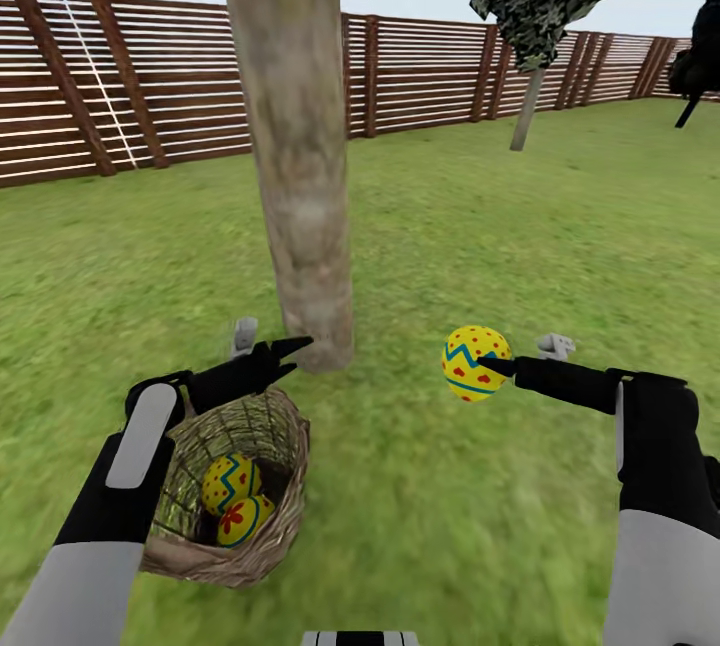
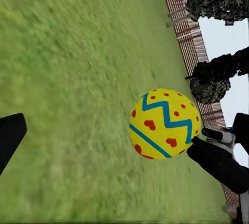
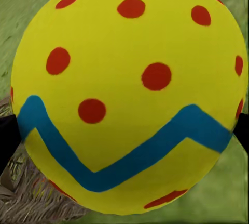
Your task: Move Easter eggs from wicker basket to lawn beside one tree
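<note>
The pale tree trunk (image 1: 300,176) rises from the lawn (image 1: 500,246) just ahead. To the right of its base, my right gripper (image 1: 482,364) is shut on a yellow Easter egg (image 1: 468,354) and holds it above the grass. That egg (image 3: 129,94) sits between the dark fingers (image 3: 6,135) in the right wrist view, and the left wrist view shows the same egg (image 2: 163,124). The wicker basket (image 1: 285,446) stands at lower left with two eggs (image 1: 231,482) (image 1: 243,519) inside. My left gripper (image 1: 285,354) hovers open over the basket's far rim, close to the trunk.
A brown slat fence (image 1: 150,96) closes the yard behind the tree. A thinner tree (image 1: 525,106) stands at the back right, with a dark shrub (image 1: 700,66) at the right edge. Open grass spreads right of the trunk.
</note>
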Controlling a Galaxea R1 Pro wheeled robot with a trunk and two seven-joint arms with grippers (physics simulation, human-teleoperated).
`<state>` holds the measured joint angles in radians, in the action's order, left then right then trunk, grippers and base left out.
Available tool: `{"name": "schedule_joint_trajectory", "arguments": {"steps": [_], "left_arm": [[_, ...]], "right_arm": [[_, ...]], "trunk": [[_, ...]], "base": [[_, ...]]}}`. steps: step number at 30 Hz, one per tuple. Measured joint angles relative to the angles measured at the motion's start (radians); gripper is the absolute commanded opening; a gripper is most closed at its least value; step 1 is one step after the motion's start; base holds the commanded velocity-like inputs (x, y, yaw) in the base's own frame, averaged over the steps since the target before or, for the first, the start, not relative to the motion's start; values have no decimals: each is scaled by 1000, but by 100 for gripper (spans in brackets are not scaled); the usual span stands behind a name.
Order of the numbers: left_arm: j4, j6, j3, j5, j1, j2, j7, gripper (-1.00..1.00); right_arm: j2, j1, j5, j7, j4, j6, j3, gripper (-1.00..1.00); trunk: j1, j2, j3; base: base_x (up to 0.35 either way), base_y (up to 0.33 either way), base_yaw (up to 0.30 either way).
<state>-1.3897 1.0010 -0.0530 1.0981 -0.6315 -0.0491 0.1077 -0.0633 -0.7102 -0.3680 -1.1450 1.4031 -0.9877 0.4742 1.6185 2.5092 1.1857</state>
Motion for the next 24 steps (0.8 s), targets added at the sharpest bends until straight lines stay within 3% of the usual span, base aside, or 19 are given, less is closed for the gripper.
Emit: {"name": "schedule_joint_trajectory", "arguments": {"steps": [6,8,11,12,13,14,16,17,19,20,24], "left_arm": [[-1,0,17,0,0,0,0,100],[-1,1,22,0,0,1,0,100],[-1,1,24,1,0,3,1,100],[-1,0,24,1,0,7,1,100],[1,0,26,0,0,14,1,100],[1,0,32,0,0,18,0,100],[0,0,45,1,0,22,2,100],[1,-1,46,0,0,23,2,100],[1,0,55,0,0,30,3,100],[2,0,61,1,0,33,4,100],[7,0,75,2,0,43,4,100]], "right_arm": [[0,0,-5,27,-14,2,-1,-100],[0,0,-9,136,-31,4,-2,-100],[-1,1,-8,369,-38,32,-9,-100],[0,1,-6,456,-43,48,-29,-100],[1,1,-2,555,-67,67,-84,-100],[1,1,0,614,-100,76,-138,-100],[2,1,3,738,-239,129,-294,-100],[2,0,-2,775,-273,159,-328,-100],[5,0,-1,836,-301,202,-356,-100],[21,0,0,854,-306,212,-361,-100],[32,0,-3,890,-308,217,-363,-100]], "trunk": [[0,0,-5],[0,0,-7],[0,0,-9],[0,0,-9],[0,0,-9],[0,0,-9],[0,0,-9],[0,0,-9],[0,0,-9],[0,0,-9],[0,0,-8]], "base": [[217,-203,-264],[240,-210,-264],[177,-143,-252],[40,-31,-105],[20,-16,-54],[8,-11,116],[2,-206,252],[28,-283,285],[82,-302,295],[124,-302,299],[190,-268,300]]}}
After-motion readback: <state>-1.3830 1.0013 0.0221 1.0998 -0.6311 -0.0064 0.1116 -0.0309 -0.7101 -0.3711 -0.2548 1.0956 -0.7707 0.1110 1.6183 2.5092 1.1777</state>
